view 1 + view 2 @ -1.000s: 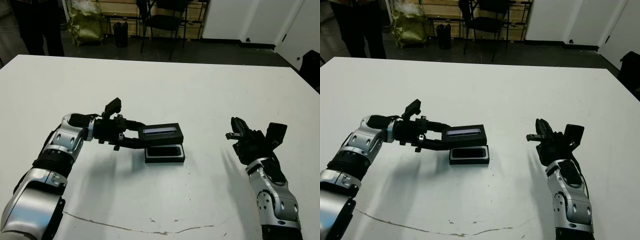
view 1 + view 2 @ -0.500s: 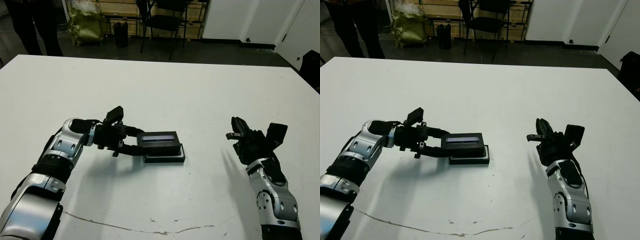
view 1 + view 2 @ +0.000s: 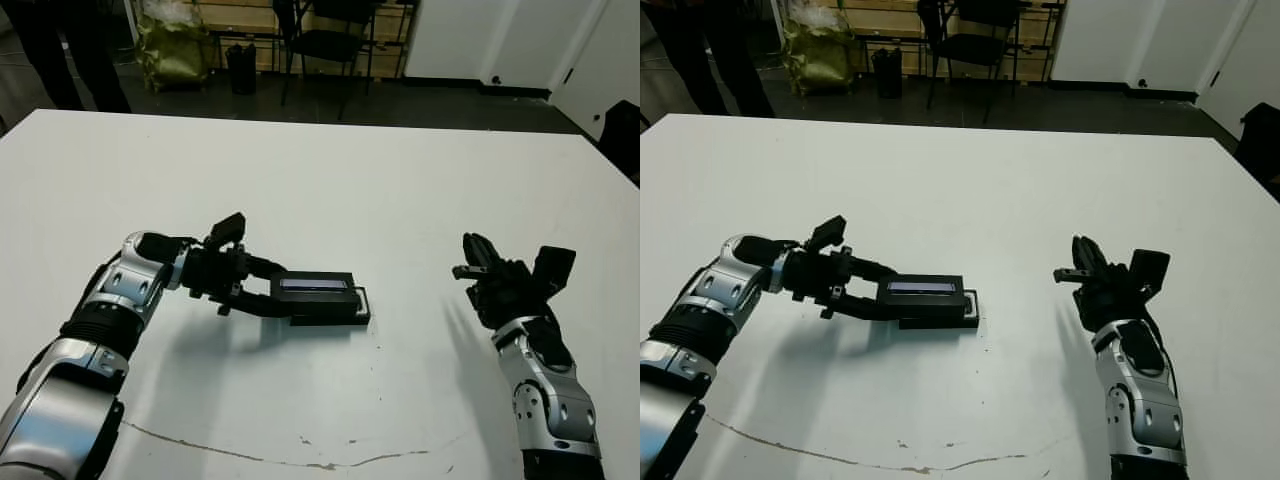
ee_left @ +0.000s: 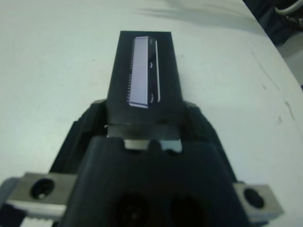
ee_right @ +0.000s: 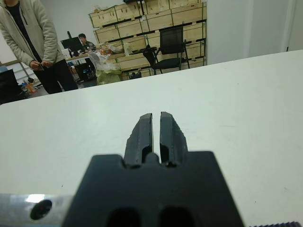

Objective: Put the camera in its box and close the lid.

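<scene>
The lid lies flat and level near the middle of the white table, its long axis running left to right across the robot's front, with the narrow bluish-grey strip facing up and following that same axis. It sits over the box, which is almost wholly covered: only a thin edge with a bit of white lining shows along the lid's right end. Whether the lid is fully seated on the box cannot be told. The camera is not visible.

The left gripper reaches in from the lid's left end, pointing to the right along the lid's length. Its two black fingers are clamped on the lid, one on the far long side and one on the near long side; in the left wrist view the lid extends straight away from the gripper body.

The right gripper is well apart from the lid, off to the right, raised over bare table and holding nothing. In the right wrist view its fingers stand together, with only a thin slit between them.

A person in a pale jacket stands beyond the table's far edge.
</scene>
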Robot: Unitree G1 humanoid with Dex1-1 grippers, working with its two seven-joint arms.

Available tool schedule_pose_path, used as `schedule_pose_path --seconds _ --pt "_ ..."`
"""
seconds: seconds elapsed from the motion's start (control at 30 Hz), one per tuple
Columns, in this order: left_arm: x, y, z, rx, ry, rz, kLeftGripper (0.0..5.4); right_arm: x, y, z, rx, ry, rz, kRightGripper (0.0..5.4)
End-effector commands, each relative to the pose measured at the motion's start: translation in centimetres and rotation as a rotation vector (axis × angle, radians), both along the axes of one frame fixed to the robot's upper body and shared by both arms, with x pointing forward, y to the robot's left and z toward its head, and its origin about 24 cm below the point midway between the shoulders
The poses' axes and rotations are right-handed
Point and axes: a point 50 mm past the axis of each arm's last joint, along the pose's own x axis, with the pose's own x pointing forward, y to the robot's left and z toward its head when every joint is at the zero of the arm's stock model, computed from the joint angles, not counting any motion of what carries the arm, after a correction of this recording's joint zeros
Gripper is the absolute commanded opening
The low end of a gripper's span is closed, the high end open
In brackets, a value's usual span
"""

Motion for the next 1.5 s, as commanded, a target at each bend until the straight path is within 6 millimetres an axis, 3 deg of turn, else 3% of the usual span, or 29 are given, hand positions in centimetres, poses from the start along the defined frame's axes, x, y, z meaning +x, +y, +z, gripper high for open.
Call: schedule_pose_path --seconds 0.03,0.9,1.5 --pt "0.0 -0.1 -0.4 0.041 0.02 -0.01 2.57 -0.2 0.0 0.0 -0.016 0.021 -0.015 0.0" --pt "0.5 -1.6 -1.9 0.032 -0.014 0.052 2.57 -0.4 0.0 0.0 -0.009 0.027 -0.021 0.0" --pt "0.7 -1.4 -1.0 0.085 -0.025 -0.006 2.57 -0.4 0.0 0.1 0.004 0.03 -0.021 0.0"
